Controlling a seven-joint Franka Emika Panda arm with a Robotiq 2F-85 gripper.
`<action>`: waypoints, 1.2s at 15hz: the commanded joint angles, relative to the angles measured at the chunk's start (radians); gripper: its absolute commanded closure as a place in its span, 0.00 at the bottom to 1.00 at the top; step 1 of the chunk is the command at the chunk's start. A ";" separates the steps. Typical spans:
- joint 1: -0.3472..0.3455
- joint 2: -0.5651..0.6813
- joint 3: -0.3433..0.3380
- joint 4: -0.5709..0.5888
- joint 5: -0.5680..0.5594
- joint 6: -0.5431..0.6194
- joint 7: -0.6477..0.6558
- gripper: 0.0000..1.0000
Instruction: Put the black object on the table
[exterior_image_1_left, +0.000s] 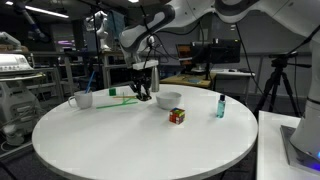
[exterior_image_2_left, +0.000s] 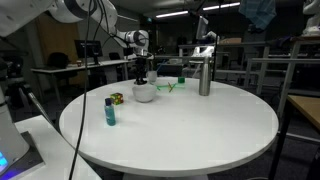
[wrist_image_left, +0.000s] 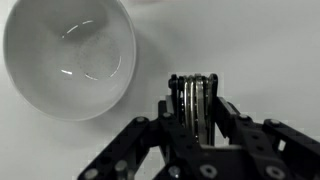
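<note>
The black object (exterior_image_1_left: 146, 98), where is it now?
— Between my fingers. My claw (wrist_image_left: 193, 85) is drawn narrow around it, just beside the white bowl (wrist_image_left: 70, 55) and low over the table (exterior_image_1_left: 120, 140). I cannot tell whether the lump touches the top.

How many black lumps do you count?
— One, the one I hold. In the wrist view the bowl shows only its bare white inside.

And how many of everything else?
— There is one bowl and one round white table under it all. One multicoloured cube (exterior_image_1_left: 177, 116) stands near the bowl, apart from it. One teal bottle (exterior_image_1_left: 220, 105) with a dark cap stands upright, farther from the bowl than the cube. One white mug (exterior_image_1_left: 82, 99) stands well apart from the bowl, out past my claw. Two thin green things lie between the mug and my claw. I cannot make out what they are.
</note>
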 joint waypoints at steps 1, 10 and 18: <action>-0.003 0.049 0.004 0.098 -0.012 -0.040 -0.047 0.80; -0.048 0.082 0.029 0.114 0.048 -0.022 -0.113 0.80; -0.082 0.129 0.032 0.118 0.081 -0.015 -0.135 0.80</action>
